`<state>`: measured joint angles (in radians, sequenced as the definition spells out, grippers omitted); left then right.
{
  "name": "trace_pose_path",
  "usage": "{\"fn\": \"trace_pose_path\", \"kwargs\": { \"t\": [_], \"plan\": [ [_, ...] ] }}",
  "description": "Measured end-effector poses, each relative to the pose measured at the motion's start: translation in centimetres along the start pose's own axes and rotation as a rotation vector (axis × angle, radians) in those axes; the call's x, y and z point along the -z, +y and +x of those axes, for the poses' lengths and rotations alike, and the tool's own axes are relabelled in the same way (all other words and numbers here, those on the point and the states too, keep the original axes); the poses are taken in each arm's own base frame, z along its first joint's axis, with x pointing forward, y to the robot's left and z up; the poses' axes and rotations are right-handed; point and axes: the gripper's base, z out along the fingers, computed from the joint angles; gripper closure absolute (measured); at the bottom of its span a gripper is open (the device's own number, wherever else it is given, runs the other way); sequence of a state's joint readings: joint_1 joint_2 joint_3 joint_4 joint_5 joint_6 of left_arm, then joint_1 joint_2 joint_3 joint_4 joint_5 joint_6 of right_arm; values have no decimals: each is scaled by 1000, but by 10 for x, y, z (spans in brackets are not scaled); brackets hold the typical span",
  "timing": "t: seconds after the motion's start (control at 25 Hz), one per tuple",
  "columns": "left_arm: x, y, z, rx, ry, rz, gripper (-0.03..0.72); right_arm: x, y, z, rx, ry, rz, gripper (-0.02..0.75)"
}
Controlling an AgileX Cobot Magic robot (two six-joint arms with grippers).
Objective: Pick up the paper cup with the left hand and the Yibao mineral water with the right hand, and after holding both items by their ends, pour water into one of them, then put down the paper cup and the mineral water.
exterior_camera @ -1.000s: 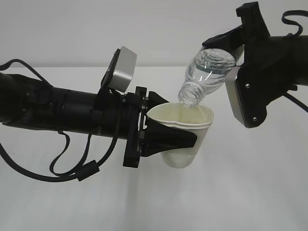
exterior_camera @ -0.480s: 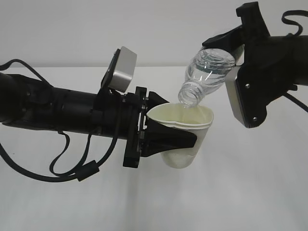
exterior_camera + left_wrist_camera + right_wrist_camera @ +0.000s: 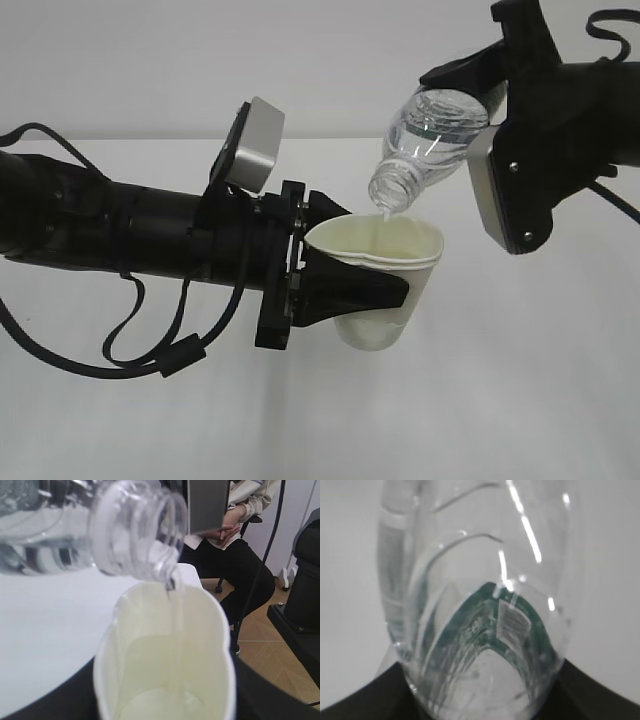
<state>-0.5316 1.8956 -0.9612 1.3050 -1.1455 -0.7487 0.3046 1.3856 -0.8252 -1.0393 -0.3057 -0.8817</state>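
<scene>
Above the table (image 3: 520,400) | left gripper (image 3: 400,292) clamped the cup (image 3: 385,262) upright to catch water | right gripper (image 3: 478,85) clamped the bottle (image 3: 425,145) tilted, mouth over rim, pouring.

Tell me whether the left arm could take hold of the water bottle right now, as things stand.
Probably not. The left tool is shut on the paper cup, which is catching water, so it has no free jaws. The bottle hangs tilted just above the cup's rim, held by the right tool.

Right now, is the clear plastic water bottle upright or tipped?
Tipped. The clear ribbed plastic bottle slants mouth-down above the white paper cup, a thin stream falling in.
</scene>
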Motion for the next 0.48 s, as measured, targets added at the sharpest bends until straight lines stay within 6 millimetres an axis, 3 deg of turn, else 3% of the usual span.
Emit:
{"fn": "trace_pose_path", "kwargs": {
  "t": [0.48],
  "plan": [
    [0,0,0,0,0,0,326,0,0,0,-1,-2,3,314]
  ]
}}
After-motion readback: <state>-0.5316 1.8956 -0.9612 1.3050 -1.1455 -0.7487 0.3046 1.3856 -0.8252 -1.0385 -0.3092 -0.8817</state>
